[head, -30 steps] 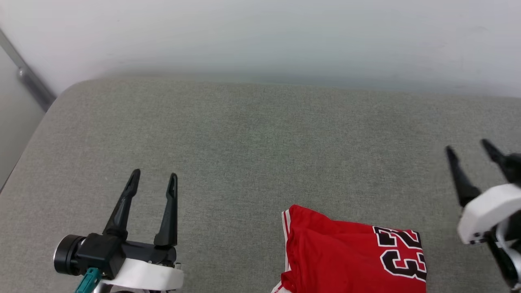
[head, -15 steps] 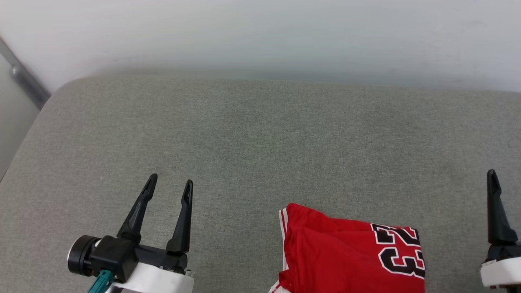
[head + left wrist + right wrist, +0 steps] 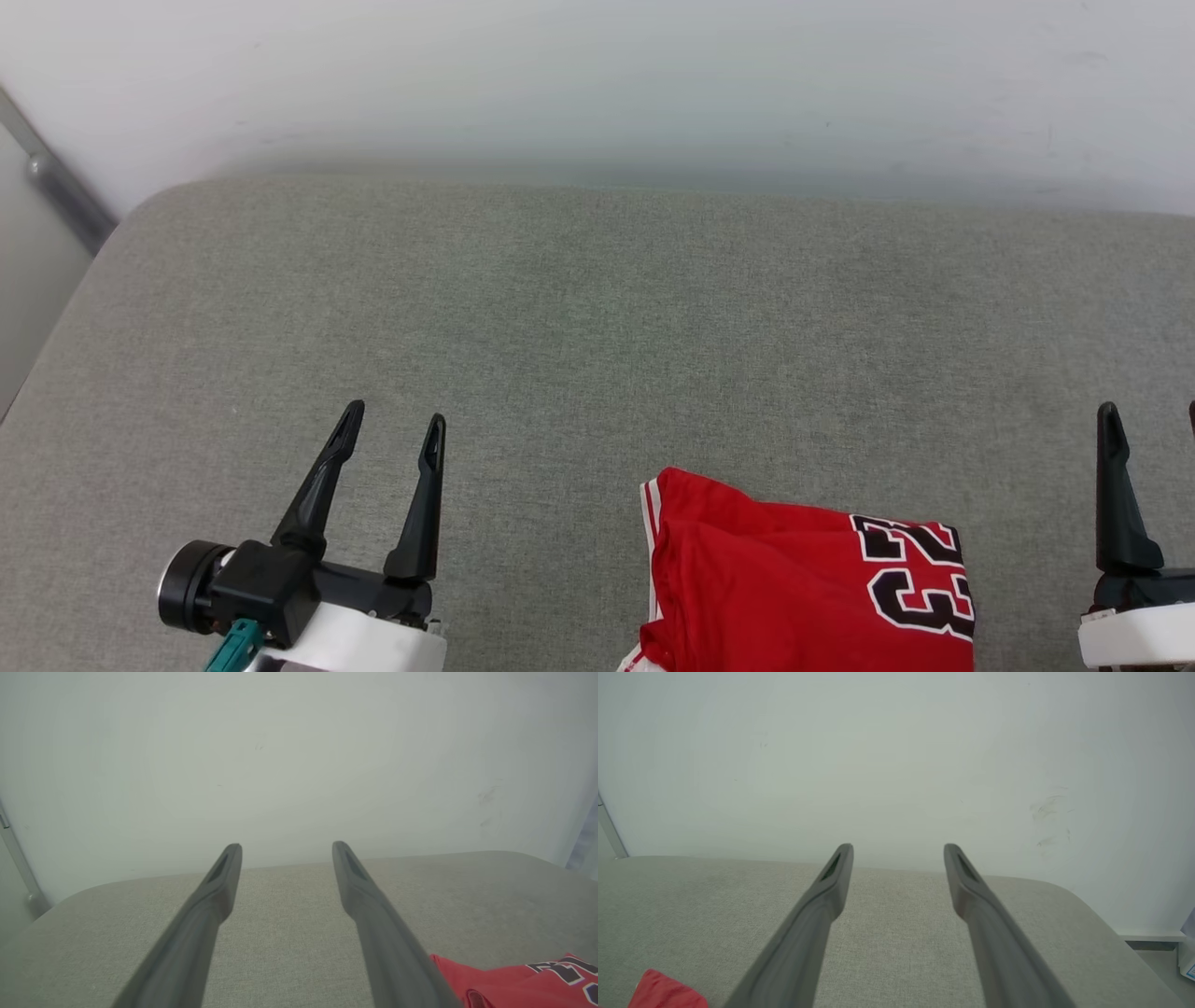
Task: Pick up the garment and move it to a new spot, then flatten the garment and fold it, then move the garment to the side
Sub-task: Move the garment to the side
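Both splayed and empty, my left gripper [image 3: 394, 418] and right gripper [image 3: 1150, 413] flank the folded shirt [image 3: 766, 579] (number up), clear of it since the fold looks done.

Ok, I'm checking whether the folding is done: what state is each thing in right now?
garment: folded compact, lying on the grey cushion, "23" print facing up, nothing gripping it.
left gripper: open, empty, apart from the garment.
right gripper: open, empty, apart from the garment.
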Robot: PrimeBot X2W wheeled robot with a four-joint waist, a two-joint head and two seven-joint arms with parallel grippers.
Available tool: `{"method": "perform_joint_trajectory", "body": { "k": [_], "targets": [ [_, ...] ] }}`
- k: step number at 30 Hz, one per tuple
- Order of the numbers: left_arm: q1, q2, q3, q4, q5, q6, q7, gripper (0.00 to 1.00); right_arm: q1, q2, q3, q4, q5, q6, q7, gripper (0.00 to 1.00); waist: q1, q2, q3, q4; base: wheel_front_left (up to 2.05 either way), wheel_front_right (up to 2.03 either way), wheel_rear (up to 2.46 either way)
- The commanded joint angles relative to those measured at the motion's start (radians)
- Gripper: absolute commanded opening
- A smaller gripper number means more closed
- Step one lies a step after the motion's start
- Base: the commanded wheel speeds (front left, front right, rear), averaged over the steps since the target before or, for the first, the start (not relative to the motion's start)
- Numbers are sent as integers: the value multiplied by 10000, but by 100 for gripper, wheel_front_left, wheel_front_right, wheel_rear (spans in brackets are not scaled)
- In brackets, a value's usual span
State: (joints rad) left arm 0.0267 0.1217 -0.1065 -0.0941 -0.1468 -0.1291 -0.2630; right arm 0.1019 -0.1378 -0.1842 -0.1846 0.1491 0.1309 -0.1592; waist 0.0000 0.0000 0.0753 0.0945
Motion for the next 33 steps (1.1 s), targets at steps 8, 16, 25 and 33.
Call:
{"method": "perform_joint_trajectory", "body": {
  "k": [8,16,25,33],
  "targets": [
    [-44,8,-39,42,-60,-16,-21,100,-9,-66,11,193,78,-4,107,100,0,0,0,-20,0,0,0],
    [-158,20,-21,-19,-54,-16,-21,100,12,-1043,568,47,1135,-6,3239,100,0,0,181,-35,0,0,0],
    [-385,-25,-139,-29,-77,-16,-21,100,463,-1667,1003,-1359,2798,-4,9691,100,0,0,639,144,0,0,0],
    [-641,-2,-350,-1,-65,-16,-21,100,439,-1177,832,-1650,2398,-4,12315,100,0,0,1060,494,0,0,0]
  ]
}}
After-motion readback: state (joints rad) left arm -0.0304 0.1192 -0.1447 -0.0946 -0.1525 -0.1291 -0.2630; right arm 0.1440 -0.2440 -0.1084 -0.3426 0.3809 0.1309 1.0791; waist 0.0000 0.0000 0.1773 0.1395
